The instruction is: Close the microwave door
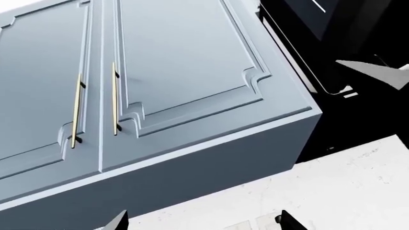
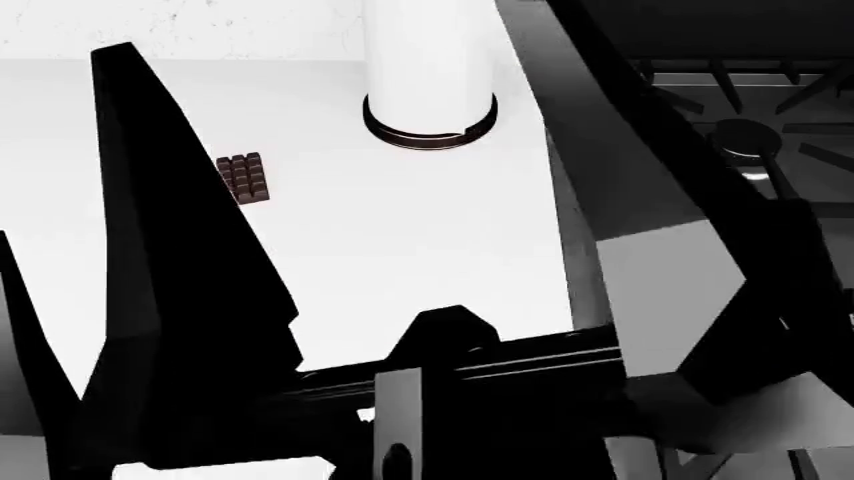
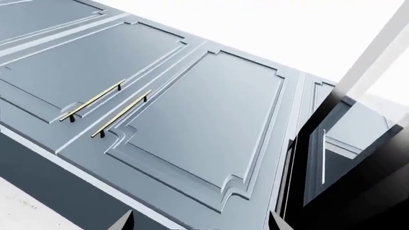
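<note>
black microwave door [image 2: 174, 290], thin tall wedge, edge-on

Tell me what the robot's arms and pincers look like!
The arms are black, bulky and blocky, with flat angular sides. The left arm tapers to a tall point, and a black part low in the middle has a round hole. The wrist cameras show only small, dark, pointed pincer tips.

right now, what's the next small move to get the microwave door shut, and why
Probably ease the right gripper sideways toward the microwave door, ready to push it. In the right wrist view the door stands swung out from the blue cabinets, and the gripper is open, empty and not touching the door.
</note>
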You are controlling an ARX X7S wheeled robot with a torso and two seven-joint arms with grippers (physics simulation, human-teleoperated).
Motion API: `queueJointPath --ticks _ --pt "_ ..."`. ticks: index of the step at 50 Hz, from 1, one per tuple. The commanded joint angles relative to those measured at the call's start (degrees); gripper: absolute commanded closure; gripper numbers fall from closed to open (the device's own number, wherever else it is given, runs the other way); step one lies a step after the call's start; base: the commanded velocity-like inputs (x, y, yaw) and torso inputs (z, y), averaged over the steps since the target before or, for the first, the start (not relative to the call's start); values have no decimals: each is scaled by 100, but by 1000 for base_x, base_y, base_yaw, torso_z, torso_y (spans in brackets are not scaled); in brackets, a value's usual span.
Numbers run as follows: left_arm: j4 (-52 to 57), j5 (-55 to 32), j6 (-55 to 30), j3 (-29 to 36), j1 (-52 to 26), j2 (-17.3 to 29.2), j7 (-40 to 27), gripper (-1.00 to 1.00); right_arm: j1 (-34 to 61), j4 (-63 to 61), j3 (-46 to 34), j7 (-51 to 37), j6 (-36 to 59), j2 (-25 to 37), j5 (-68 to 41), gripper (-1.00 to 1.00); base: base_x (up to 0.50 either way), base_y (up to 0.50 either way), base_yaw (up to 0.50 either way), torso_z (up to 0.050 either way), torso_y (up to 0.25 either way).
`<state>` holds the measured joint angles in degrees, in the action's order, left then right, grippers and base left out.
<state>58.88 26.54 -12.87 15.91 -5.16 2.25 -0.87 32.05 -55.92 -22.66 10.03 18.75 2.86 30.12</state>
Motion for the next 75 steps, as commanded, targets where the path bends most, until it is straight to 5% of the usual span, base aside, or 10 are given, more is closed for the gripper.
queueJointPath --ticks 1,16,42,75 --pt "-255 -345 546 -191 317 304 -324 -100 1874 222 261 485 1092 -147 -145 -100 0 0 0 0 0" --pt "-12 -61 10 130 13 168 -137 -100 3065 928 737 334 1501 26 -702 -100 0 0 0 0 0" --pt "-179 -304 364 45 238 480 -445 -100 3699 1328 715 237 1755 282 -913 -100 0 0 0 0 0" --pt "41 -7 -270 360 -188 251 -148 -100 4728 2746 903 -26 1641 529 -1203 -100 0 0 0 0 0"
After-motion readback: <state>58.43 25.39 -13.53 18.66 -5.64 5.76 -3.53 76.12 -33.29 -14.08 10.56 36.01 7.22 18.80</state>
